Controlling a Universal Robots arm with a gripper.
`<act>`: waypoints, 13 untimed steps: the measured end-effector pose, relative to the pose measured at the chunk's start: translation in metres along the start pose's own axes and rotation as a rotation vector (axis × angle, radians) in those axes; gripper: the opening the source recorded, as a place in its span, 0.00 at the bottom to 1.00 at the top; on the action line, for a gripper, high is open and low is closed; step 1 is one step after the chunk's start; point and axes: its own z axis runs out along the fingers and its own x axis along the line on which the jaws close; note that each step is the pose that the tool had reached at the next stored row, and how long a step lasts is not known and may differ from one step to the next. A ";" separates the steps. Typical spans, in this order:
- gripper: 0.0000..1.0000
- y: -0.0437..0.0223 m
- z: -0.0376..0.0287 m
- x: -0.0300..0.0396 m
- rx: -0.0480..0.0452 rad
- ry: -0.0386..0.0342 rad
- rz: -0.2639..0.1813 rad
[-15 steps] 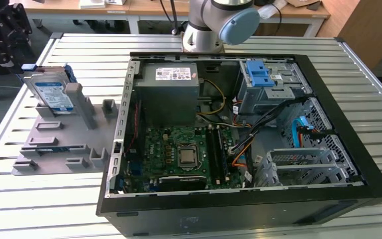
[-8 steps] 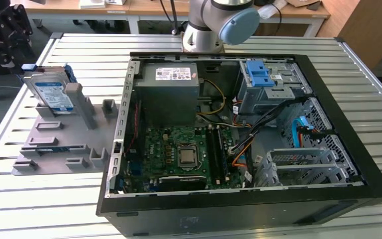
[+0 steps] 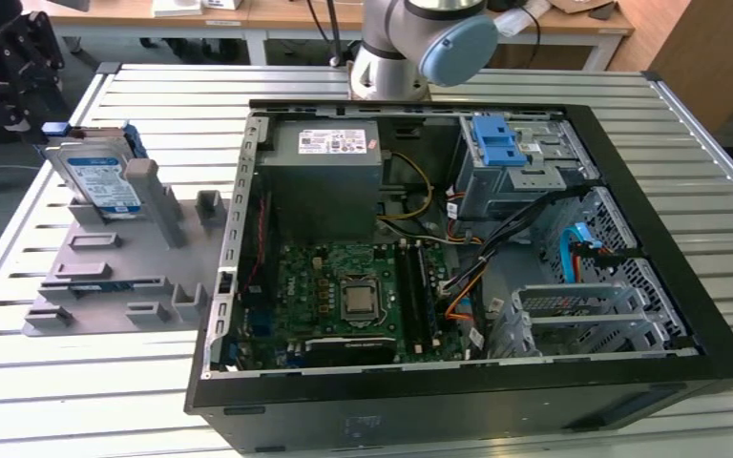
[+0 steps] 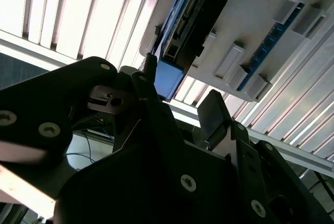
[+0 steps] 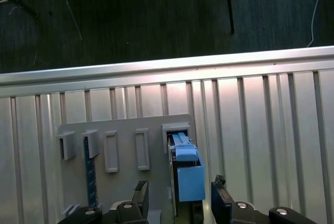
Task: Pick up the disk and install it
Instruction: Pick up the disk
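Silver and blue, the disk (image 3: 99,179) stands on its edge in a grey holder (image 3: 102,286) on the metal slat table (image 3: 35,382). It is just beside the open computer case (image 3: 405,420), on the exterior view's left. In the first wrist view the claw (image 5: 180,197) is spread apart. Its fingers (image 5: 140,192) sit on each side of the disk's blue end, with a gap on both sides.

Print on the disk (image 3: 96,179) label cannot be read.
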 end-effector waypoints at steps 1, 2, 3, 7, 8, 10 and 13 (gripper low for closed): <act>0.59 0.0002 0.0005 -0.0004 0.0000 0.0000 0.000; 0.59 0.0006 0.0011 -0.0006 0.0003 -0.0001 0.000; 0.59 0.0008 0.0017 -0.0009 0.0002 -0.0001 0.000; 0.59 0.0021 0.0054 -0.0011 0.0022 -0.0002 -0.001; 0.59 0.0023 0.0064 -0.0010 0.0035 -0.0003 -0.002; 0.59 0.0025 0.0080 -0.0010 0.0064 -0.0006 -0.006; 0.59 0.0029 0.0114 -0.0010 0.0087 -0.0008 -0.013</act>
